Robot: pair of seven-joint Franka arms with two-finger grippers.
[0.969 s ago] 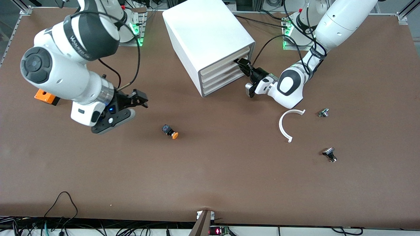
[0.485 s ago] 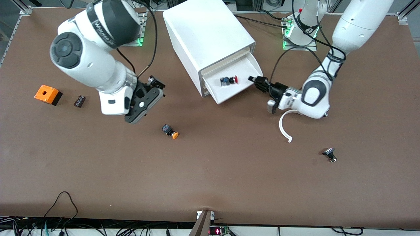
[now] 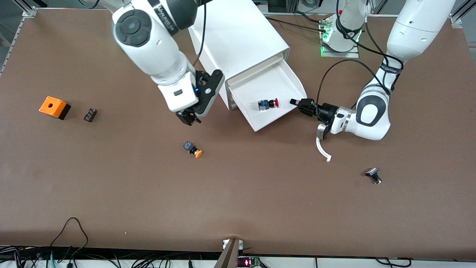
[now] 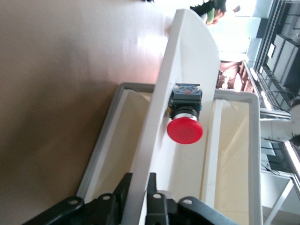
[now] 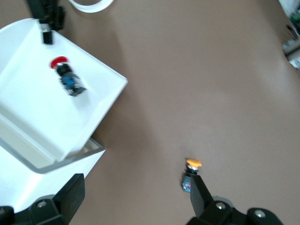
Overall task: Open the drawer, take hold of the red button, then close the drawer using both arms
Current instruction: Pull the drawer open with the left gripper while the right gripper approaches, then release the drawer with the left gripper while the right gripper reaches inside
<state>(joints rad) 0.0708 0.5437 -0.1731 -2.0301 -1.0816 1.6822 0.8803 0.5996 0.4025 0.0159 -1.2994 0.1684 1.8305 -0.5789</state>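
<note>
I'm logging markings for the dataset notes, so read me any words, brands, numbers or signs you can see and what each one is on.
"WANKEDA"-like white lettering, too blurred to read for sure: on the black band of the right arm.
Black mark on the left arm base column: too small to read.
Nothing readable on the cabinet, the drawer or the button.

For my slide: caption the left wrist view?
Left gripper fingers straddling the open white drawer's front wall, red-capped push button inside.

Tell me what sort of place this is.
Most likely a robotics lab test bench: a bare brown table with loose cables along its edge, metal frame rails at the corners, and a white drawer cabinet set up for practice.
</note>
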